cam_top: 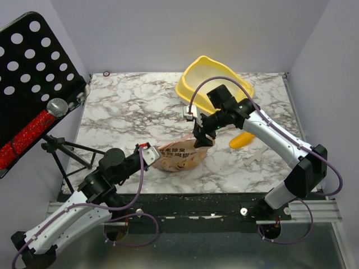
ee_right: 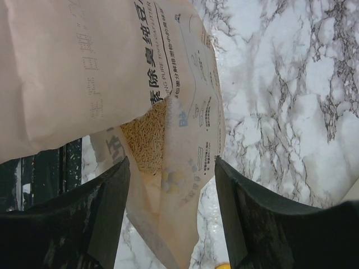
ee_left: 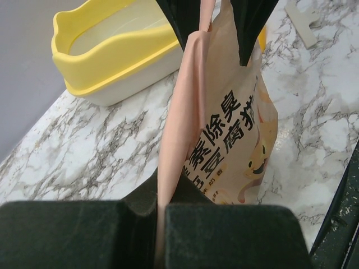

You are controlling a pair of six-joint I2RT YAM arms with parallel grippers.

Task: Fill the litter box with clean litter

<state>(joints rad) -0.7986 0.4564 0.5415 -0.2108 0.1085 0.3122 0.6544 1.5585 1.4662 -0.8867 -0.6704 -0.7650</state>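
Note:
The pale-yellow litter box [cam_top: 197, 74] stands at the back of the marble table and also shows in the left wrist view [ee_left: 106, 53]; its inside looks bare. A tan printed paper bag [cam_top: 179, 158] lies near the table's front. My left gripper [cam_top: 150, 154] is shut on the bag's thin edge [ee_left: 168, 185]. My right gripper [cam_top: 203, 140] is open, its fingers [ee_right: 101, 218] on either side of the bag's open mouth [ee_right: 185, 185]. The clean litter [ee_right: 147, 137] shows as beige pellets inside that mouth.
A yellow-orange scoop [cam_top: 242, 139] lies right of the bag. A white scrap [cam_top: 259, 155] lies near the right arm. A black perforated stand [cam_top: 31, 67] on a tripod [cam_top: 61, 148] stands off the table's left edge.

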